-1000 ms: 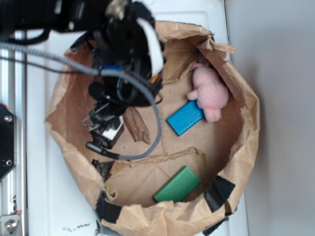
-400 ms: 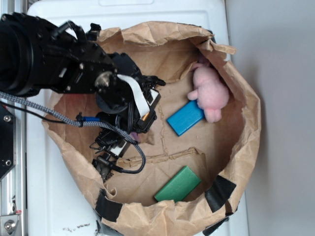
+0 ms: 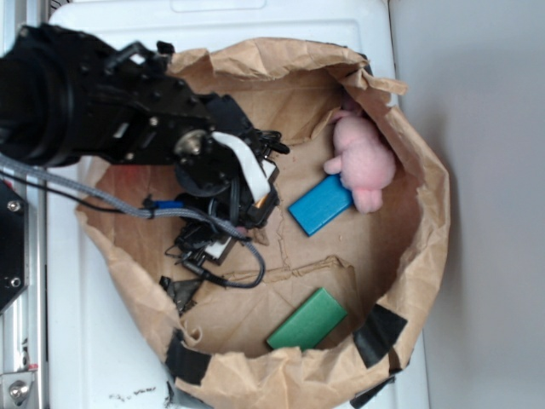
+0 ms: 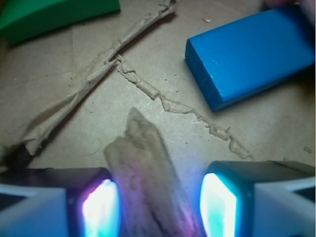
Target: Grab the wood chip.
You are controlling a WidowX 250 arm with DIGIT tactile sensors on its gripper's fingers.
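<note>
- Exterior view: sitting on a white tabletop (image 3: 102, 349), a crumpled brown paper bag (image 3: 426, 221) with rolled-down walls and black tape at the rim, forming a shallow bowl around everything else.
- Reaching into the bag's left half, the black arm (image 3: 102, 111), trailing a braided cable, covering the gripper (image 3: 240, 223) and the wood beneath it.
- Lying well away from the fingers against the far wall, a pink plush toy (image 3: 364, 162), touching the end of the blue block (image 3: 321, 204).
- Resting near the bag's lower rim, apart from the fingers, the green block (image 3: 307, 320).
- Wrist view: showing the gripper (image 4: 160, 202) standing open, with the two glowing fingers (image 4: 219, 205) flanking the wood chip (image 4: 143, 173) at the bottom edge.
- Lying on the paper floor between the fingers, the wood chip, pale and streaky, tapered tip pointing away from them; seeming to touch or nearly touch the left pad, leaving a clear gap on the right.
- Lying beyond the right finger, the blue block (image 4: 252, 54); showing beyond the left finger at the top corner, the green block (image 4: 49, 17).
- Running across the floor ahead of the fingertips, a torn paper crease (image 4: 98, 74).
</note>
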